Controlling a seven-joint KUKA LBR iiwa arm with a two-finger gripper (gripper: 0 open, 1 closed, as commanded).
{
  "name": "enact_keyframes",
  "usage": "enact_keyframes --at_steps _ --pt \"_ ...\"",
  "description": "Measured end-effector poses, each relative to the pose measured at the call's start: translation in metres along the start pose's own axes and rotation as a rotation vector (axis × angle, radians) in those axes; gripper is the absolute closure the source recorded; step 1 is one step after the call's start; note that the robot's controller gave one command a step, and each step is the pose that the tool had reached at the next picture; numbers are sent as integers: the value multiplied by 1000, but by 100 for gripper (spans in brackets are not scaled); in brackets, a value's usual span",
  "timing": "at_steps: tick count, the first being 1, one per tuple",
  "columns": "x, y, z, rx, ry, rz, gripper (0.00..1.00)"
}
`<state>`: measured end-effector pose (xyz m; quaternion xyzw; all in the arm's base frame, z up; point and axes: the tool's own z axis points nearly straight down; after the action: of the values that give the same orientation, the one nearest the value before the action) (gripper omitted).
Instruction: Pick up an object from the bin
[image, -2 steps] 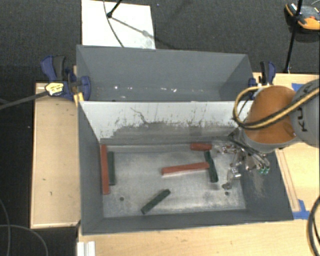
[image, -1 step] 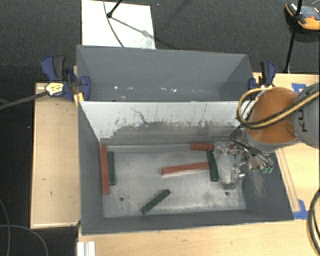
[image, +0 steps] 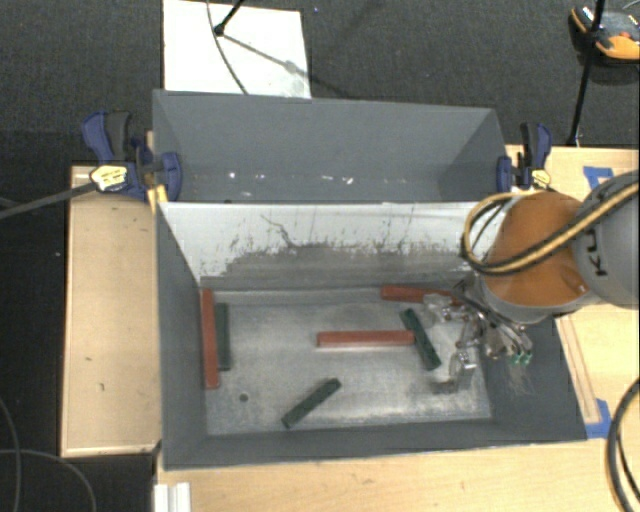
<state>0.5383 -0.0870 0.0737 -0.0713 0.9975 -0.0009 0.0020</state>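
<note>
Six sticks (image: 365, 339) in bin (image: 330, 140) | jaws low at right, just beside green stick (image: 421, 338) | spread or pressed together: cannot tell | step: likely approach | next: straddle stick, pinch

**Even overhead light, soft shadows, a few glints**

Light falls evenly from above, and the scene is moderately bright. The white sheet (image: 235, 50) at the upper left is the brightest patch. The dark carpet (image: 60, 60) around it takes little light. In the upper centre, small white glints dot the back-wall fold of the bin (image: 330, 140), and its floor carries a pale sheen mid-frame. The orange cover (image: 535, 250) at the right shows a soft highlight. Below it, the bin's lower right slope lies in soft shade.
</note>
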Motion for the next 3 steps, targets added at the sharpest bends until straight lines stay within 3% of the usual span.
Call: enact_keyframes --at_steps 1,2,3 --pt "-20 41 -3 -2 3 5 0" --pt "-12 43 -5 -5 0 -7 0" --pt "27 17 1 -2 2 115 0"
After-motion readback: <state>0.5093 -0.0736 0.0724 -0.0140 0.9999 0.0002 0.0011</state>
